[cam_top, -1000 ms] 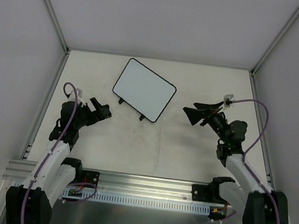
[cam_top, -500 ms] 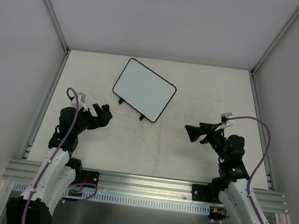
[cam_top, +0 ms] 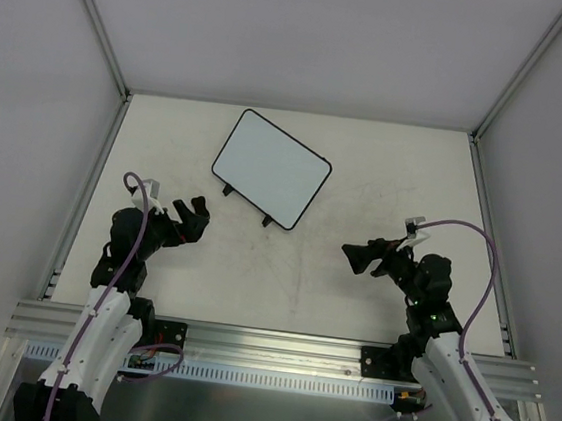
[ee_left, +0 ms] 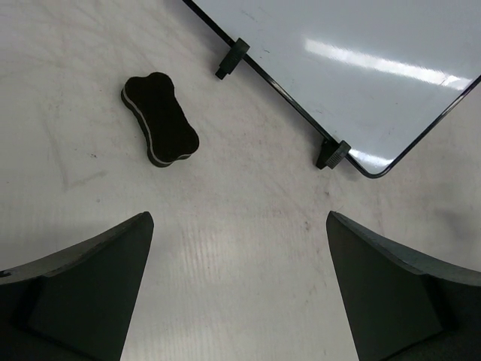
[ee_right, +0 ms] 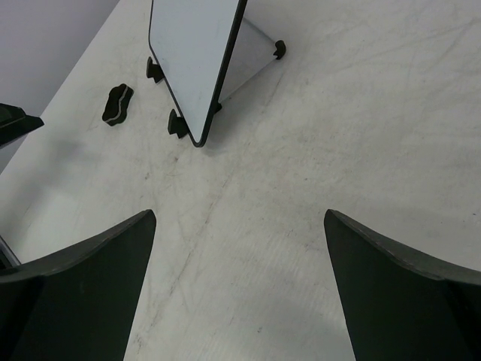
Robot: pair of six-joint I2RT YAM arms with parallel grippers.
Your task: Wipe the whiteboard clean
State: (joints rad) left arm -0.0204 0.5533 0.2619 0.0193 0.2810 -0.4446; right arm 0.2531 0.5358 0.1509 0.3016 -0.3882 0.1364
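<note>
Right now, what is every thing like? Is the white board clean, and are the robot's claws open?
Small white board with thin black frame: propped up on its feet, tilted, no writing visible.
Black bone-shaped eraser: lying flat on the table, untouched, apart from the board.
Left gripper: open, empty.
Right gripper: open, empty.

The whiteboard (cam_top: pixel 270 168) sits toward the back of the table (cam_top: pixel 386 171); the eraser (ee_left: pixel 160 119) lies to its left, near its footed edge, apart.
</note>
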